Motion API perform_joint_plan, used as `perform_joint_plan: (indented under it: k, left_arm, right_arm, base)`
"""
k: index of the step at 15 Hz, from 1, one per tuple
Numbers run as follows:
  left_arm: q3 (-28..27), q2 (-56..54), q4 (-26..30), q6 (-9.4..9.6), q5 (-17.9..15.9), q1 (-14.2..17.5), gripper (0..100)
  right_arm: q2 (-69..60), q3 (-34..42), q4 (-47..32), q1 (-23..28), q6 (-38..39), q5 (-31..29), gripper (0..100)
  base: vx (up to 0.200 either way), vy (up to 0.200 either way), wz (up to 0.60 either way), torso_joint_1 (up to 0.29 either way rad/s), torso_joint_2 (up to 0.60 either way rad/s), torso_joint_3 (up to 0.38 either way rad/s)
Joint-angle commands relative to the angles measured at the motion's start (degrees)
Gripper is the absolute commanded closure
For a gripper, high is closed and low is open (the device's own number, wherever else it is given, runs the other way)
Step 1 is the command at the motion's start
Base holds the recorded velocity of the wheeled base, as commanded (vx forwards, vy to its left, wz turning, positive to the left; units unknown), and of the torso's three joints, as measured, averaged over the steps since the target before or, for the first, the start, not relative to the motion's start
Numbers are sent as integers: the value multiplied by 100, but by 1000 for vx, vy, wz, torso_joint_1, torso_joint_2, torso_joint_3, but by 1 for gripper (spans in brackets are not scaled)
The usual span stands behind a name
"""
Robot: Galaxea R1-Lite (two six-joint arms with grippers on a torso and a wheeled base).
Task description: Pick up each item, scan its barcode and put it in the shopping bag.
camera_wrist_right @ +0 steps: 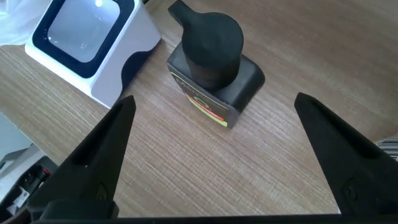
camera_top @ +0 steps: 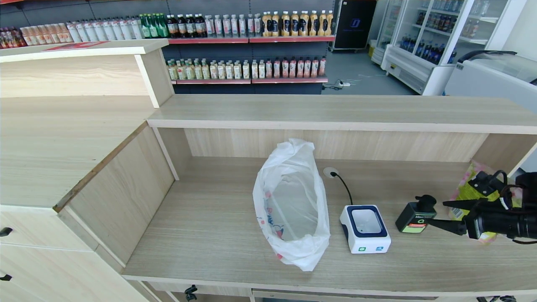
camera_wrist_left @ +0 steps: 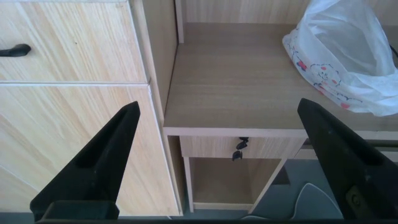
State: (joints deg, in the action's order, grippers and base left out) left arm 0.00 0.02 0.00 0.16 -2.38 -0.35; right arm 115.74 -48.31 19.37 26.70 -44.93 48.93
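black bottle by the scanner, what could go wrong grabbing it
1. The squat black bottle with a round cap stands upright beside the white scanner; an off-centre close by the open right gripper could tip it against the scanner.
2. The white plastic bag lies slumped, so its mouth might fold at the drop.

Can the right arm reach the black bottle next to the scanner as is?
Probably yes. The right gripper is open and faces the black bottle, with only bare counter between them; the scanner stands apart to one side.
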Motion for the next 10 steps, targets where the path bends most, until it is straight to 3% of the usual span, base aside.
perform_joint_plan:
  k: [1,10]
  left_arm:
    - [0,6,0,2,-8,0,0]
    - [0,6,0,2,-8,0,0]
  right_arm:
    - [221,-73,49,-103,-50,2,0]
    - [643,-223,216,-490,-59,2,0]
  base:
    - [0,0,0,0,0,0]
    - [0,0,0,0,0,0]
